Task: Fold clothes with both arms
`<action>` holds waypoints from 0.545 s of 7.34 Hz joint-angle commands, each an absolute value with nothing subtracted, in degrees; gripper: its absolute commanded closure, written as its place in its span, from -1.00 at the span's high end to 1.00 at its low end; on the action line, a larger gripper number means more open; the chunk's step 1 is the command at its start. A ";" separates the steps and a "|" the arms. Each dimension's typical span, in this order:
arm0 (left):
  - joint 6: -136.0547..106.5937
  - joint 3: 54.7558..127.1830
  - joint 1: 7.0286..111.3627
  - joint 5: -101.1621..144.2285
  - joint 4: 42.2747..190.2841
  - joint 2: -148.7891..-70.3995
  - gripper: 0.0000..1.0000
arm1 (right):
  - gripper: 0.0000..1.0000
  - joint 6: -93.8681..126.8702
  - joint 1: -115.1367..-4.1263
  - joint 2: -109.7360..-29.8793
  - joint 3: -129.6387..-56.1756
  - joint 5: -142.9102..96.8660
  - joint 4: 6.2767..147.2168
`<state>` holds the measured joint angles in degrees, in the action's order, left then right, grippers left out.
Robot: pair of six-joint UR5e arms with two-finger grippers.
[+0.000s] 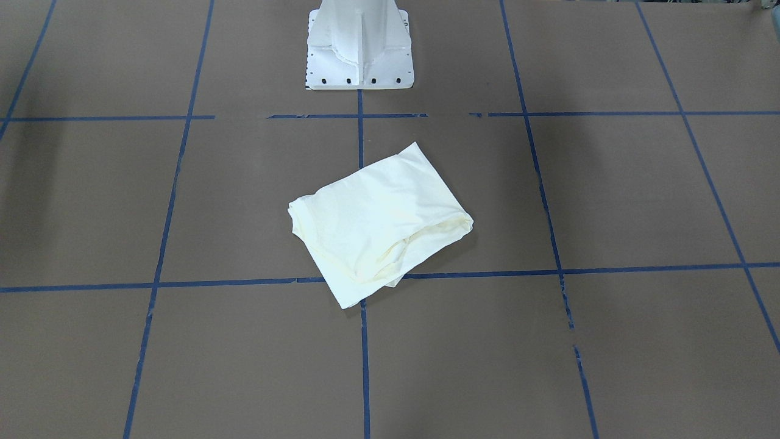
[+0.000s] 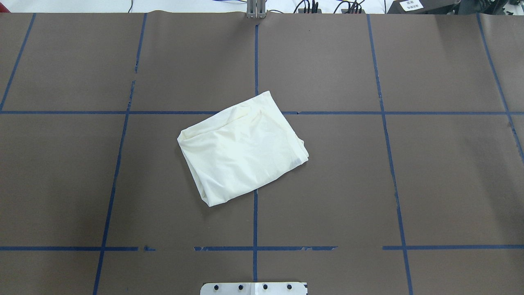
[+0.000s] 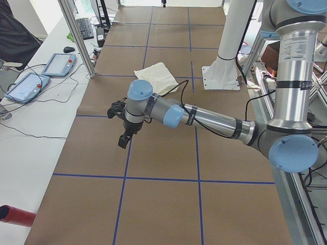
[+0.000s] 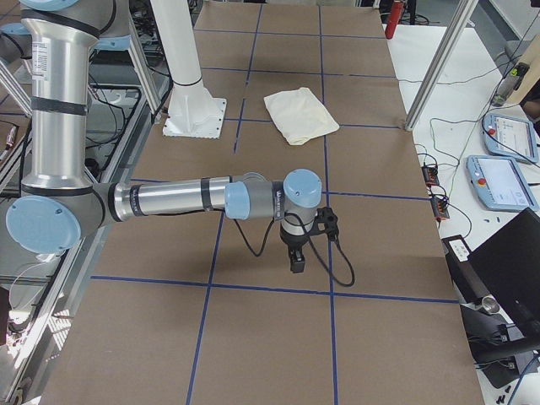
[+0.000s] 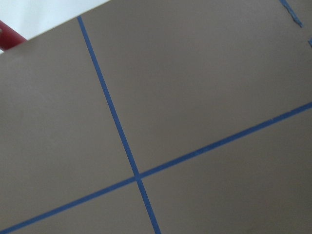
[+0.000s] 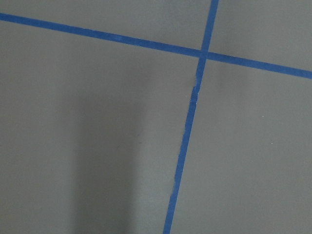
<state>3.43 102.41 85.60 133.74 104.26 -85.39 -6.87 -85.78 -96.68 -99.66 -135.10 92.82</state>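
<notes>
The counter is viewed steeply downward from opposite sides by the overhead and front-facing cameras, the shirt being shared by both. It is seen lengthwise from each end by the side cameras, and its surface is shown close up by the wrist cameras.

Even, bright light (faint soft shadows)

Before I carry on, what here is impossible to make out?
- Left tool: only in the left side view, small; open or shut unclear.
- Right tool: same, right side view only.
- Shirt: sleeves and inner faces hidden under its own folds in every view.
- Wrist views: only table, no fingers.
</notes>
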 commanded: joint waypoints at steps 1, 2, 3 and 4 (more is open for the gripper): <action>3.00 98.11 85.69 134.83 106.35 -84.81 1.00 | 1.00 -6.33 -86.04 -95.10 -97.82 -135.26 92.55; -0.75 98.09 85.78 132.82 105.74 -84.90 1.00 | 1.00 -4.76 -86.13 -95.36 -98.17 -135.26 92.55; -3.58 98.78 85.78 131.85 104.86 -84.21 1.00 | 1.00 -1.96 -86.22 -95.80 -98.35 -135.61 92.55; -4.21 98.44 85.69 131.84 102.77 -84.20 1.00 | 1.00 -0.98 -86.48 -95.80 -98.52 -135.70 92.46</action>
